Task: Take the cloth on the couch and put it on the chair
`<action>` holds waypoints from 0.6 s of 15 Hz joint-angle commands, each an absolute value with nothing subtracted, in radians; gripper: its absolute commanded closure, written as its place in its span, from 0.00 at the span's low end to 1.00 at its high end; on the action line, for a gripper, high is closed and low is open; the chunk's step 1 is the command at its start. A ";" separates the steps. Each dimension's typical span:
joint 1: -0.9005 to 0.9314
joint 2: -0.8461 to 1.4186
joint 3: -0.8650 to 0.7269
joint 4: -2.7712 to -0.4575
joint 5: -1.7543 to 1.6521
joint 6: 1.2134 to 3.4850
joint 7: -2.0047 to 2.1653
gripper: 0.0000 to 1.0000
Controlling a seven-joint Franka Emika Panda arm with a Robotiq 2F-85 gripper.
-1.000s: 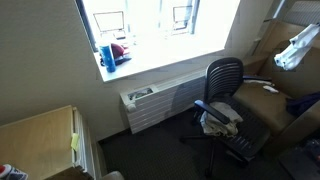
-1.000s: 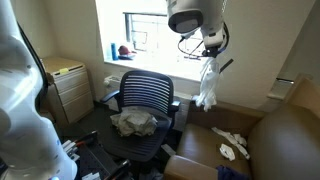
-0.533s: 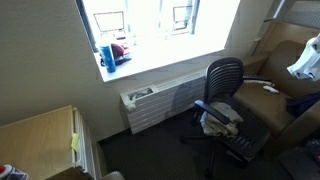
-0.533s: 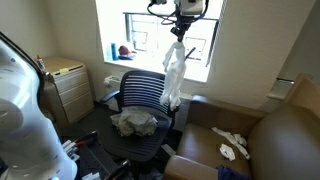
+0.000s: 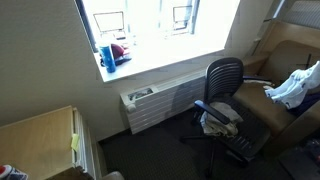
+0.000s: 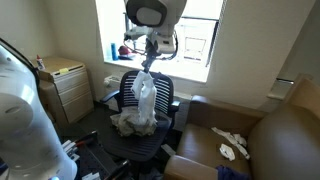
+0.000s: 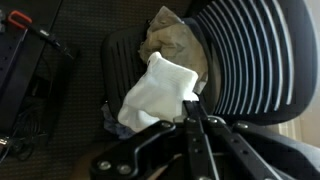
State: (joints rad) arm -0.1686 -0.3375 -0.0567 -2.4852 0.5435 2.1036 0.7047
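Wrist view: one white cloth [image 7: 155, 93], one chair [image 7: 252, 60].

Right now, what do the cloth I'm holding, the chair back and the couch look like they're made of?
The cloth looks like soft matte white fabric, draping in folds. The chair back seems dark plastic or mesh, with parallel ribs. The couch is brown, smooth, faintly shiny: probably leather or vinyl.

Blue cup [image 5: 106, 55] on windowsill [image 5: 165, 57], white radiator [image 5: 165, 103] just below.
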 commanded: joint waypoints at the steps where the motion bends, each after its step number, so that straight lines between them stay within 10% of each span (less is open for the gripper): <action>1: -0.138 -0.310 0.035 -2.657 0.546 2.370 0.562 1.00; 9: 0.073 -0.105 0.198 -2.682 1.110 3.048 0.264 1.00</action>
